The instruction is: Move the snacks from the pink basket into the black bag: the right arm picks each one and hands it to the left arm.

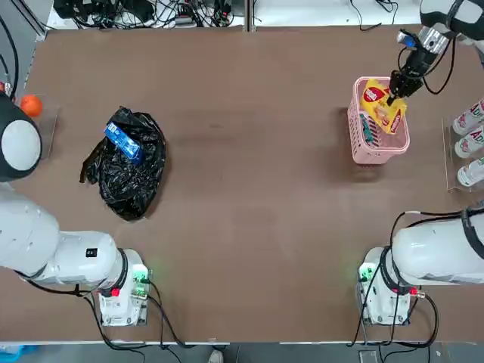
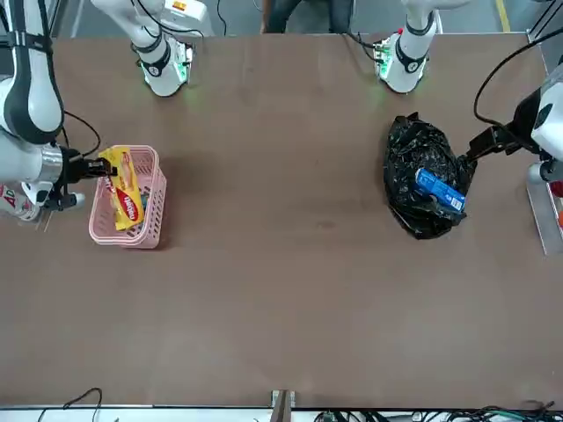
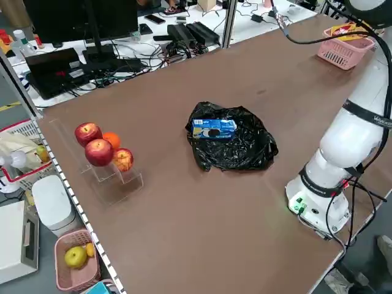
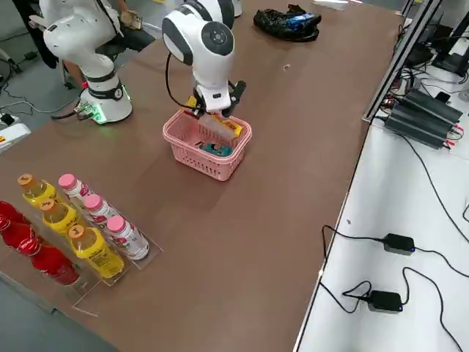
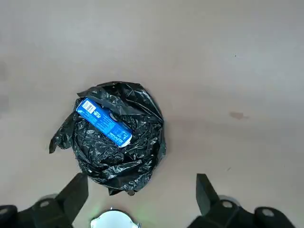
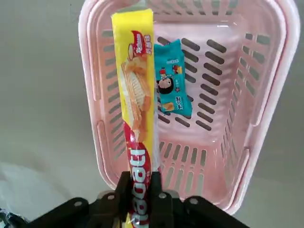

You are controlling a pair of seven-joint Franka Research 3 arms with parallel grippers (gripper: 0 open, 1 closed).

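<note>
With the pink basket (image 1: 377, 152) as our landmark, our right claw (image 6: 140, 190) is right over its rim, shut on the long yellow packet (image 6: 140, 95), which slants above the basket. The small teal packet (image 6: 173, 78) lies inside the basket. Well apart from the basket, across the tabletop (image 1: 249, 227), sits the black bag (image 1: 132, 174), the blue packet (image 1: 123, 143) on its folds. Our left claw (image 5: 142, 199), also far from the basket, is spread wide and has hold of nothing.
</note>
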